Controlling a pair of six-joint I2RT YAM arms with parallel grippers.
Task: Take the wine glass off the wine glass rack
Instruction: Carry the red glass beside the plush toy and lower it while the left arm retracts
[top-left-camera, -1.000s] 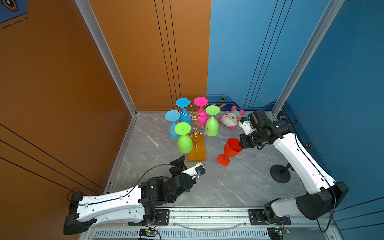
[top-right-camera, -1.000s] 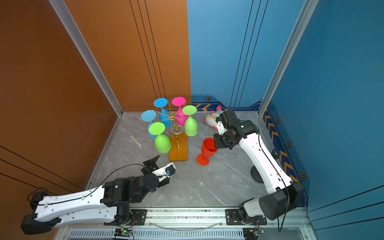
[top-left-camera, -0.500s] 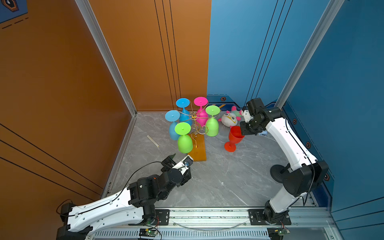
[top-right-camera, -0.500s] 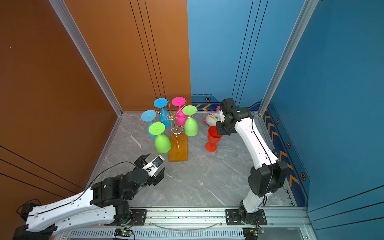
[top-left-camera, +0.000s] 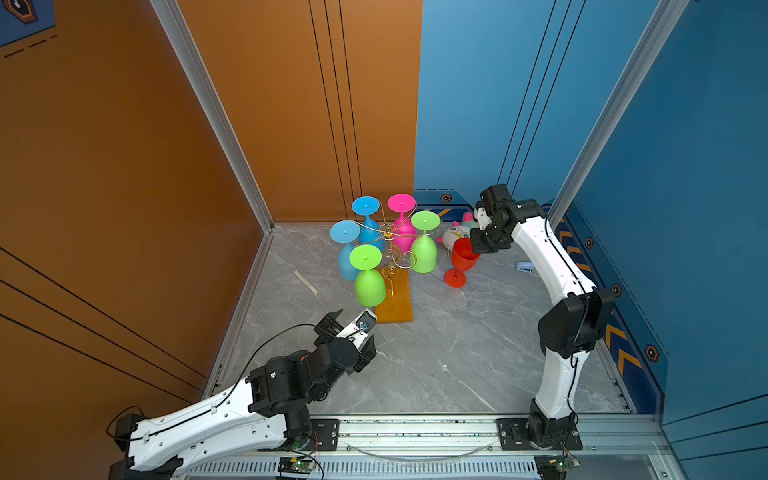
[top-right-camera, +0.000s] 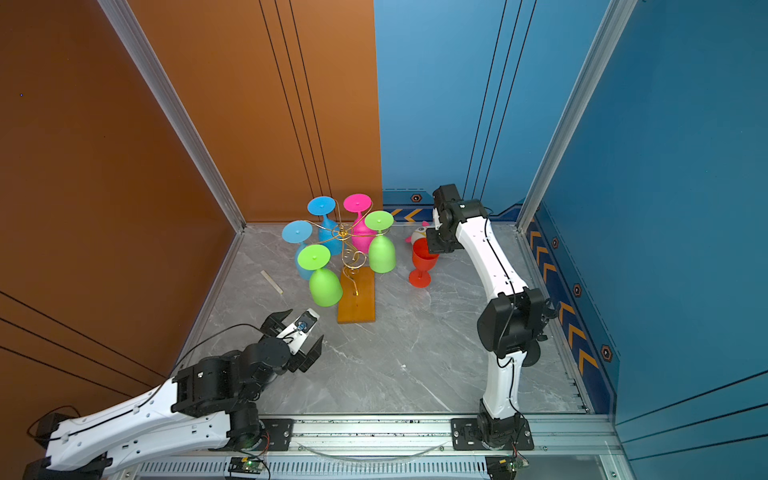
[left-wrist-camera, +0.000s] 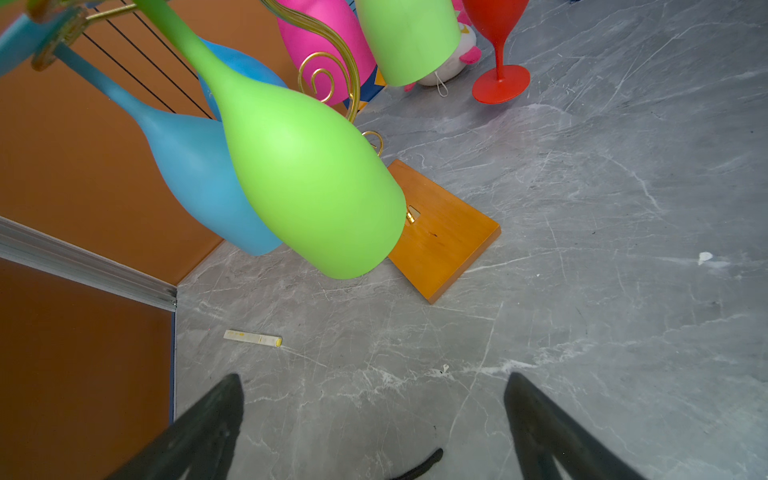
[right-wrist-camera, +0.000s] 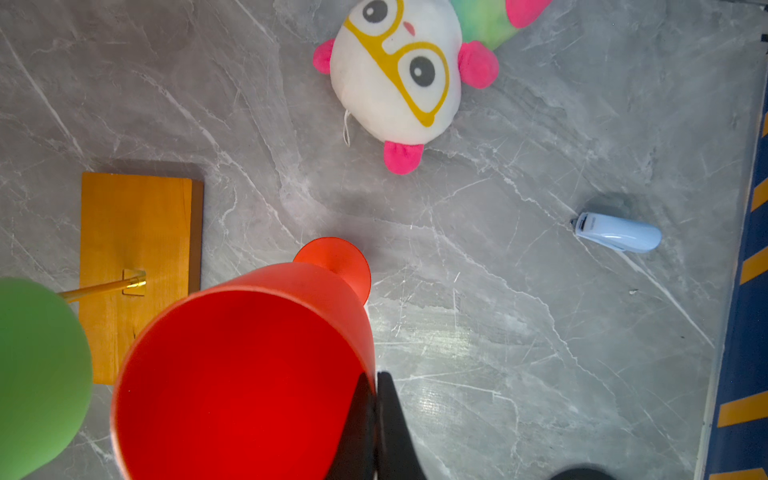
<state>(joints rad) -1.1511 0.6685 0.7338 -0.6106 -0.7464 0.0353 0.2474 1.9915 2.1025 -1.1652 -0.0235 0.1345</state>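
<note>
The right tool (right-wrist-camera: 376, 376) is clenched on the rim of the red wine glass (right-wrist-camera: 249, 374), one finger inside the bowl and one outside. The glass is mouth up and off the wine glass rack (top-left-camera: 388, 239), just to the rack's right in both top views, with its foot (top-left-camera: 455, 278) at the table; whether the foot actually rests there I cannot tell. The right wrist view looks straight into its bare red bowl.

The left tool (left-wrist-camera: 374, 382) is released, its jaws spread wide and holding nothing. It hovers high over the table (top-left-camera: 457, 353), just in front of the rack's wooden base (top-left-camera: 395, 305).

Five glasses hang bowl-down from the rack's gold arms: a near green glass (top-left-camera: 368, 282), a far green glass (top-left-camera: 424, 253), a pink glass (top-left-camera: 401, 232), a left blue glass (top-left-camera: 347, 257) and a back blue glass (top-left-camera: 368, 226).

A white plush toy (right-wrist-camera: 395, 70) lies behind the red glass, with a pale blue stapler (right-wrist-camera: 617, 232) to the right and a thin pale strip (left-wrist-camera: 252, 337) to the left of the rack. The table is grey marble; there are orange walls (top-left-camera: 124, 166) to the left and behind and blue walls (top-left-camera: 685, 166) to the right.
</note>
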